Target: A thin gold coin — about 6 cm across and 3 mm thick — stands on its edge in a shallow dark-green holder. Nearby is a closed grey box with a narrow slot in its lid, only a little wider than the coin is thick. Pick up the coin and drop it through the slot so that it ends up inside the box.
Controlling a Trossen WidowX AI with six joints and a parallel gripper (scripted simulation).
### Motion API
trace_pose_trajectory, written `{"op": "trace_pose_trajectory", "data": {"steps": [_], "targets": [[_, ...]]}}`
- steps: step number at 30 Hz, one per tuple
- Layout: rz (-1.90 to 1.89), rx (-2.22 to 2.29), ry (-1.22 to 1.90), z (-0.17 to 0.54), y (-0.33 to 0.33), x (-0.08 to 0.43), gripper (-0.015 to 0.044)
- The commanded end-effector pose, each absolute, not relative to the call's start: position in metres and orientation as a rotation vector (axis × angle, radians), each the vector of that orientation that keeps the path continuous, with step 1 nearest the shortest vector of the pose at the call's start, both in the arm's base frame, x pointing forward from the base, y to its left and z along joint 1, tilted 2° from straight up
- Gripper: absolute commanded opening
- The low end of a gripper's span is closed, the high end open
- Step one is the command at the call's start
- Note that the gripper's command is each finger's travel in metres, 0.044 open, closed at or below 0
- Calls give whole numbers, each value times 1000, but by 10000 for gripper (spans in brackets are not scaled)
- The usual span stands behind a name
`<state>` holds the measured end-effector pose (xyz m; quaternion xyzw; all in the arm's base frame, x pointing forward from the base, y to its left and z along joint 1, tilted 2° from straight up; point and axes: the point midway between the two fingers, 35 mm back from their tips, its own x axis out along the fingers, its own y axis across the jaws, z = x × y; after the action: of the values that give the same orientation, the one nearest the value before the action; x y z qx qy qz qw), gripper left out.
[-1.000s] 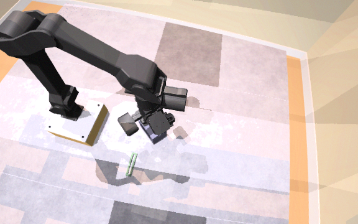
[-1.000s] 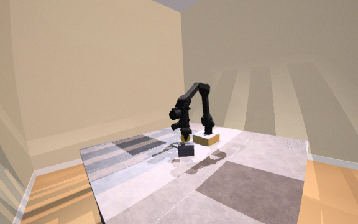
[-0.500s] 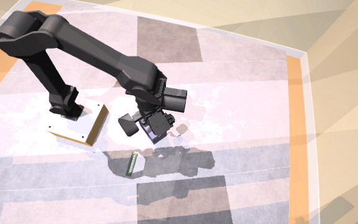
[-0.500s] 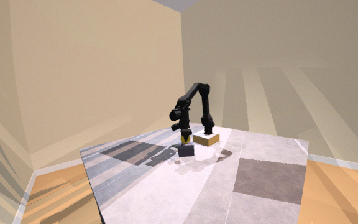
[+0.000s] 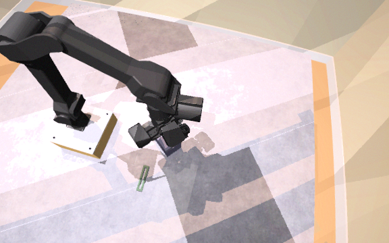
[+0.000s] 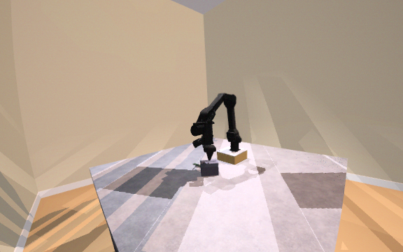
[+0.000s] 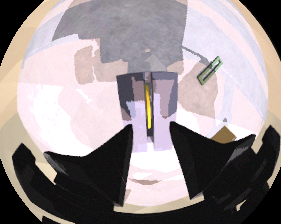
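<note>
The grey box (image 5: 169,150) (image 6: 209,169) (image 7: 166,102) stands below the gripper. In the wrist view the gold coin (image 7: 148,105) shows as a thin yellow line along the slot in the lid. No part of it shows above the lid in the exterior view, and how deep it lies is hard to tell. My gripper (image 6: 209,159) (image 7: 151,126) is open, pointing down just over the box, with nothing between its fingers. The green holder (image 5: 140,190) (image 6: 196,164) (image 7: 203,81) lies empty on the table beside the box. In the top view the arm covers part of the box and the fingertips.
The arm's base stands on a white-topped block (image 5: 76,143) (image 6: 240,158) (image 7: 223,135) with tan sides, on the side of the box towards the arm. The table's edge (image 5: 331,101) is far from the box. Dark shadows lie across the table near the box.
</note>
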<state>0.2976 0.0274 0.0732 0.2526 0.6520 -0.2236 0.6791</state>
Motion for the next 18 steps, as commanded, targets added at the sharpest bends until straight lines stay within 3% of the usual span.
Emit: {"op": "trace_pose_trajectory", "data": {"steps": [1, 9, 18], "targets": [[-502, 567, 1463, 80, 27, 298, 239], [-505, 566, 1470, 113, 26, 294, 440], [-508, 565, 1476, 134, 25, 289, 440]]}}
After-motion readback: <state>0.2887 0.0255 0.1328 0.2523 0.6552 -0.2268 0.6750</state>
